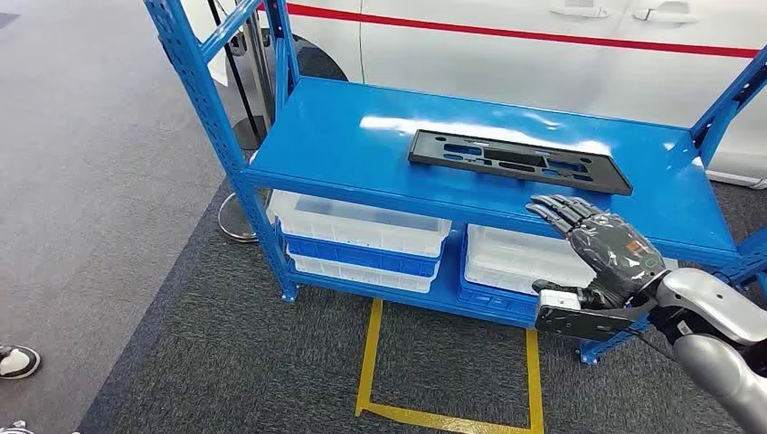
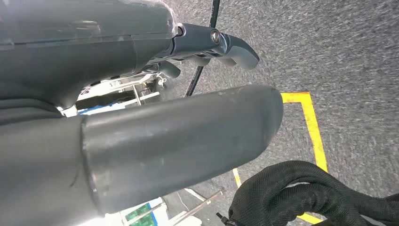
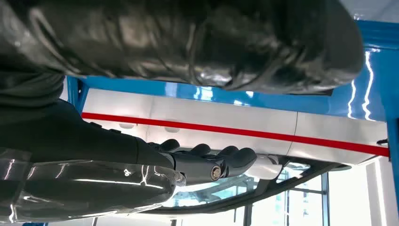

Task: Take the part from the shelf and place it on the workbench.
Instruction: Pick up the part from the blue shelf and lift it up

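Note:
The part is a long flat black plate with cut-outs, lying on the top board of the blue shelf, towards its right half. My right hand hovers at the shelf's front edge, just short of the part's right end, with its fingers stretched out and nothing in them. The right wrist view shows those fingers straight, in front of the white car. My left hand hangs low over the carpet; its fingers are extended and hold nothing.
Clear and blue bins fill the lower shelf level. Blue uprights frame the shelf's ends. A white car with a red stripe stands behind. A yellow tape square marks the carpet. A person's shoe is at far left.

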{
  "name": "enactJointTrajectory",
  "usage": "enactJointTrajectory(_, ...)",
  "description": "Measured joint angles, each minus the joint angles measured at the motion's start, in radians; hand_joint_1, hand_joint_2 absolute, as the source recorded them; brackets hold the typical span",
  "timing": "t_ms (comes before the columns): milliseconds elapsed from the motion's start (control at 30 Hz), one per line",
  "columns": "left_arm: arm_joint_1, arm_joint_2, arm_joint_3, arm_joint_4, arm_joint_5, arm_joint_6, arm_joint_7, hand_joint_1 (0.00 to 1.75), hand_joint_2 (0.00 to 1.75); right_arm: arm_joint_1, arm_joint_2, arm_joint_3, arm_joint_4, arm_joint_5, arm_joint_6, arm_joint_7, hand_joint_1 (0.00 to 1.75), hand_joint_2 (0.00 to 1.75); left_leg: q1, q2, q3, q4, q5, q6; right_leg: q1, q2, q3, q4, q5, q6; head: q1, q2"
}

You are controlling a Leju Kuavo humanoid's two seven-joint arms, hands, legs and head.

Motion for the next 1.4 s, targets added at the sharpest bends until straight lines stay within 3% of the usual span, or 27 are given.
enactJointTrajectory(133, -0.006, 0.001, -0.007, 0.000, 0.001, 0.000, 0.000, 0.00, 0.00, -0.002, 0.002, 0.000, 0.009, 0.000, -0.002, 0.001, 0.00, 0.00, -0.001, -0.001, -0.007, 0.004, -0.009, -0.016, 0.009, 0.001, 0.018, -0.044, -0.017, -0.009, 0.000, 0.000)
enactJointTrajectory(233, -0.011, 0.004, -0.011, 0.000, 0.002, 0.000, 0.000, 0.00, 0.00, -0.003, 0.004, 0.000, 0.014, 0.000, -0.004, 0.001, 0.00, 0.00, 0.000, 0.001, -0.011, 0.026, -0.028, -0.034, 0.002, -0.001, 0.029, -0.057, -0.023, -0.021, -0.001, 0.000)
enactJointTrajectory(300, -0.013, 0.006, -0.012, 0.000, 0.003, 0.000, 0.000, 0.00, 0.00, -0.004, 0.005, 0.000, 0.016, 0.000, -0.005, 0.001, 0.00, 0.00, 0.007, 0.004, -0.061, 0.125, -0.074, -0.049, -0.003, -0.004, 0.039, -0.064, -0.026, -0.028, -0.001, 0.000)
enactJointTrajectory(367, -0.014, 0.006, -0.013, 0.000, 0.005, 0.000, 0.000, 0.00, 0.00, -0.003, 0.008, 0.000, 0.020, 0.000, -0.005, 0.001, 0.00, 0.00, 0.017, 0.006, -0.146, 0.258, -0.114, -0.062, -0.004, -0.007, 0.043, -0.063, -0.032, -0.031, -0.002, 0.000)
enactJointTrajectory(400, -0.014, 0.006, -0.013, 0.000, 0.006, 0.000, 0.000, 0.00, 0.00, -0.003, 0.010, 0.000, 0.023, 0.000, -0.005, 0.001, 0.00, 0.00, 0.021, 0.007, -0.176, 0.292, -0.111, -0.067, -0.005, -0.007, 0.045, -0.062, -0.035, -0.030, -0.002, 0.000)
enactJointTrajectory(433, -0.014, 0.006, -0.013, 0.000, 0.006, 0.000, 0.000, 0.00, 0.00, -0.003, 0.013, 0.000, 0.025, 0.000, -0.005, 0.001, 0.00, 0.00, 0.025, 0.007, -0.187, 0.288, -0.086, -0.071, -0.006, -0.007, 0.049, -0.061, -0.040, -0.028, -0.002, 0.000)
enactJointTrajectory(533, -0.015, 0.006, -0.014, 0.000, 0.007, 0.000, 0.000, 0.00, 0.00, -0.004, 0.019, 0.000, 0.030, 0.000, -0.005, 0.001, 0.00, 0.00, 0.032, 0.008, -0.136, 0.122, 0.036, -0.077, -0.011, -0.007, 0.065, -0.054, -0.056, -0.016, -0.002, 0.000)
enactJointTrajectory(600, -0.017, 0.006, -0.015, 0.001, 0.007, 0.000, 0.000, 0.00, 0.00, -0.005, 0.022, 0.000, 0.031, 0.000, -0.006, 0.001, 0.00, 0.00, 0.030, 0.007, -0.109, 0.049, 0.058, -0.068, -0.009, -0.006, 0.066, -0.050, -0.063, -0.004, -0.002, 0.000)
enactJointTrajectory(733, -0.023, 0.006, -0.021, 0.003, 0.015, 0.001, 0.000, 0.00, 0.00, -0.008, 0.028, 0.000, 0.040, 0.001, -0.008, 0.001, 0.00, 0.00, 0.028, 0.005, -0.104, 0.033, 0.057, -0.038, -0.009, -0.005, 0.059, -0.042, -0.071, 0.017, -0.003, 0.000)
enactJointTrajectory(800, -0.029, 0.006, -0.026, 0.006, 0.020, 0.001, 0.000, 0.00, 0.00, -0.010, 0.032, -0.001, 0.045, 0.001, -0.012, 0.001, 0.00, 0.00, 0.028, 0.005, -0.098, 0.027, 0.058, -0.024, -0.012, -0.005, 0.020, 0.037, -0.114, 0.023, -0.003, 0.000)
enactJointTrajectory(867, -0.038, 0.005, -0.035, 0.009, 0.028, 0.000, 0.000, 0.00, 0.00, -0.008, 0.037, -0.001, 0.054, 0.006, -0.019, 0.006, 0.00, 0.00, 0.024, 0.006, -0.095, 0.026, 0.055, -0.016, -0.011, -0.005, -0.054, 0.174, -0.165, 0.025, -0.003, 0.000)
enactJointTrajectory(900, -0.043, 0.005, -0.041, 0.011, 0.033, 0.000, 0.000, 0.00, 0.00, -0.006, 0.040, -0.001, 0.060, 0.010, -0.022, 0.009, 0.00, 0.00, 0.022, 0.005, -0.093, 0.026, 0.053, -0.013, -0.010, -0.005, -0.084, 0.222, -0.172, 0.024, -0.003, 0.000)
enactJointTrajectory(933, -0.048, 0.004, -0.048, 0.013, 0.037, 0.000, 0.000, 0.00, 0.00, -0.004, 0.043, -0.001, 0.067, 0.015, -0.026, 0.013, 0.00, 0.00, 0.019, 0.005, -0.089, 0.026, 0.050, -0.011, -0.009, -0.005, -0.098, 0.236, -0.161, 0.021, -0.003, 0.000)
enactJointTrajectory(967, -0.053, 0.004, -0.055, 0.015, 0.039, 0.000, 0.000, 0.00, 0.00, -0.003, 0.045, -0.002, 0.073, 0.018, -0.029, 0.016, 0.00, 0.00, 0.016, 0.005, -0.084, 0.026, 0.047, -0.010, -0.007, -0.005, -0.091, 0.209, -0.130, 0.016, -0.003, 0.000)
enactJointTrajectory(1033, -0.058, 0.003, -0.064, 0.018, 0.041, 0.000, 0.000, 0.00, 0.00, -0.004, 0.048, -0.004, 0.080, 0.022, -0.034, 0.019, 0.00, 0.00, 0.011, 0.003, -0.073, 0.026, 0.039, -0.009, 0.002, -0.005, -0.036, 0.081, -0.053, -0.003, -0.003, 0.000)
enactJointTrajectory(1100, -0.064, 0.001, -0.071, 0.020, 0.042, 0.000, 0.000, 0.00, 0.00, -0.006, 0.050, -0.008, 0.085, 0.024, -0.035, 0.020, 0.00, 0.00, 0.008, 0.002, -0.070, 0.028, 0.033, -0.014, 0.012, -0.007, 0.010, -0.023, -0.019, -0.020, -0.003, 0.000)
enactJointTrajectory(1167, -0.069, 0.000, -0.079, 0.023, 0.046, 0.000, 0.000, 0.00, 0.00, -0.008, 0.053, -0.013, 0.091, 0.028, -0.038, 0.023, 0.00, 0.00, 0.010, 0.002, -0.071, 0.027, 0.030, -0.023, 0.018, -0.007, 0.019, -0.049, -0.022, -0.024, -0.003, 0.000)
enactJointTrajectory(1267, -0.080, 0.002, -0.095, 0.026, 0.071, 0.000, -0.002, 0.00, 0.00, -0.010, 0.062, -0.024, 0.107, 0.070, -0.057, 0.056, 0.00, 0.00, 0.010, 0.005, -0.078, 0.054, 0.008, -0.039, 0.006, -0.008, 0.038, -0.072, -0.019, -0.029, -0.003, 0.000)
enactJointTrajectory(1300, -0.085, 0.004, -0.101, 0.027, 0.080, 0.000, -0.003, 0.00, 0.00, -0.011, 0.069, -0.030, 0.120, 0.090, -0.067, 0.076, 0.00, 0.00, 0.011, 0.006, -0.098, 0.097, -0.014, -0.045, 0.001, -0.010, 0.045, -0.078, -0.019, -0.031, -0.004, 0.000)
enactJointTrajectory(1400, -0.095, 0.004, -0.116, 0.033, 0.090, 0.001, -0.003, 0.00, 0.00, -0.014, 0.101, -0.051, 0.191, 0.137, -0.091, 0.126, 0.00, 0.00, 0.024, 0.007, -0.199, 0.276, -0.079, -0.062, 0.000, -0.011, 0.053, -0.080, -0.024, -0.034, -0.005, 0.000)
